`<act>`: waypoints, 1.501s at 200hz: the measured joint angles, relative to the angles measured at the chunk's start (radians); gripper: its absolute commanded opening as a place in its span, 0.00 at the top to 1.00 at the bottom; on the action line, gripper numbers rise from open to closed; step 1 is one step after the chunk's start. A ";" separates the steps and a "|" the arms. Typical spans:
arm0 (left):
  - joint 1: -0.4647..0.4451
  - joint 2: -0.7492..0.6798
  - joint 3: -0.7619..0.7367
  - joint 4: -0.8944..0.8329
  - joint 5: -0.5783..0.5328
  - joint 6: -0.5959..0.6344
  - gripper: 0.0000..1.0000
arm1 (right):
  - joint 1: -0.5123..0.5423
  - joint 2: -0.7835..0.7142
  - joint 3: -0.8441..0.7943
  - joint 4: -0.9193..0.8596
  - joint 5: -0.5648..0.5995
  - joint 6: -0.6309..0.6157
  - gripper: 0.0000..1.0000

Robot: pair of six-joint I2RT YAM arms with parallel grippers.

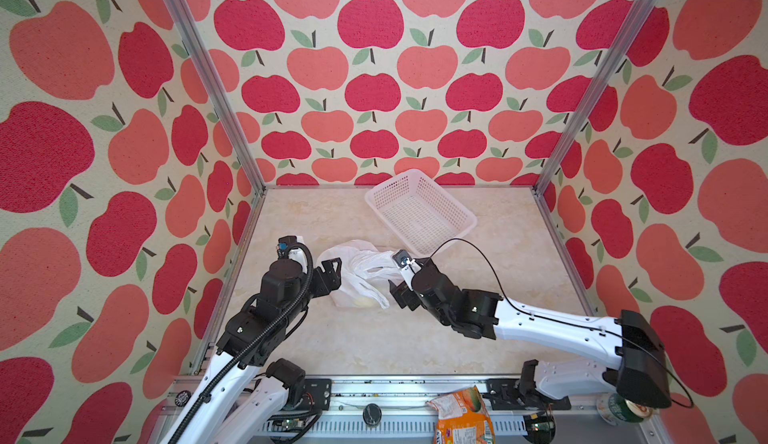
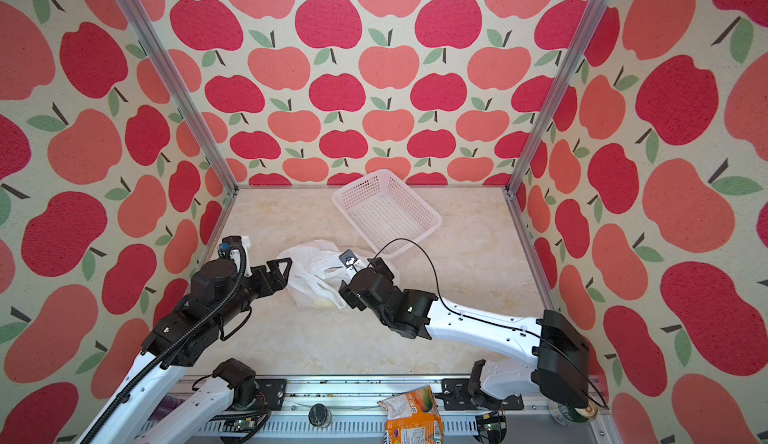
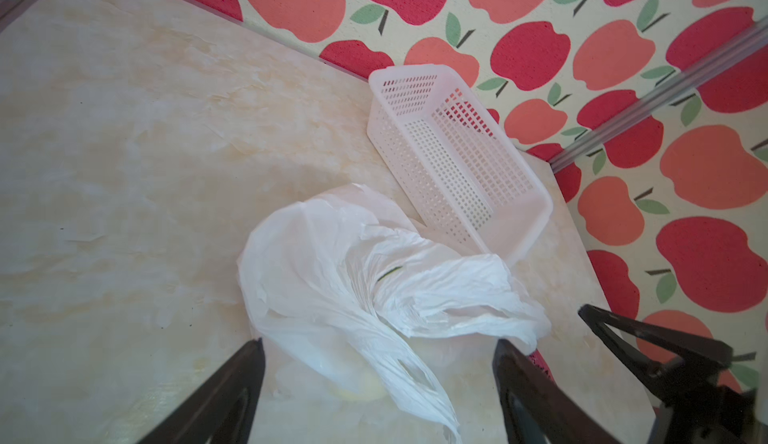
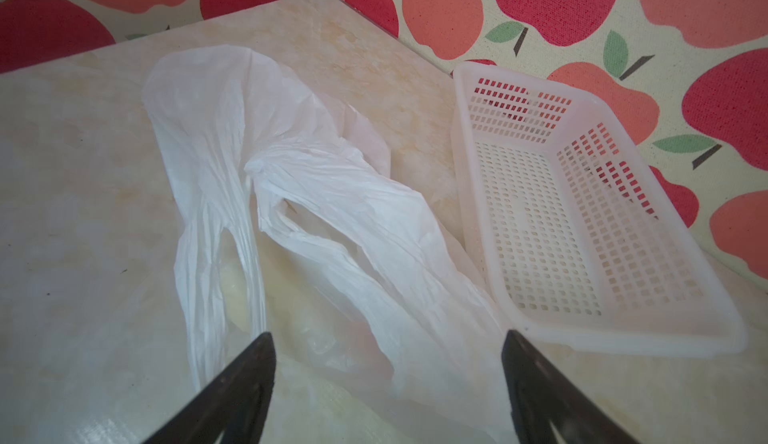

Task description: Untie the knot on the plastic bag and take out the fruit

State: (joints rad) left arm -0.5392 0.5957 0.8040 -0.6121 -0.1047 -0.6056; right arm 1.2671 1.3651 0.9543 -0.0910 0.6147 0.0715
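The plastic bag (image 1: 357, 271) (image 3: 353, 279) lies crumpled on the marbled tabletop (image 1: 374, 338) near the middle in both top views. The white perforated basket (image 1: 390, 192) (image 4: 623, 344) sits just beside it, toward the back wall. The bag's two loop handles (image 4: 195, 263) lie untied and separate, side by side. A pale yellow shape (image 4: 237, 292) shows through the film at the bag's near end; what kind of fruit it is cannot be told. The left gripper (image 1: 334, 274) (image 3: 380, 346) is at the bag's left edge, jaws spread wide, with film between them but nothing pinched. The right gripper (image 1: 401, 275) (image 4: 388, 338) is at the bag's right edge, jaws also spread wide over the handles, gripping nothing. Whether any finger touches the plastic cannot be told.
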 measured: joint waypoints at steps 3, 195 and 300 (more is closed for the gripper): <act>-0.025 -0.010 -0.006 -0.007 -0.014 -0.005 0.10 | 0.009 0.013 0.004 0.002 0.011 -0.011 0.12; -0.623 0.549 0.138 -0.361 -0.660 -0.190 0.01 | -0.154 -0.061 0.018 -0.111 0.126 0.060 0.29; -0.543 0.143 0.000 -0.337 -0.643 -0.212 0.01 | -0.039 0.132 0.089 -0.072 0.087 -0.057 0.06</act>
State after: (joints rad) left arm -1.0824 0.7391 0.8040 -0.9489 -0.7479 -0.8173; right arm 1.2285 1.4975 1.0435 -0.1635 0.7021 0.0147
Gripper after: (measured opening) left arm 0.993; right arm 0.939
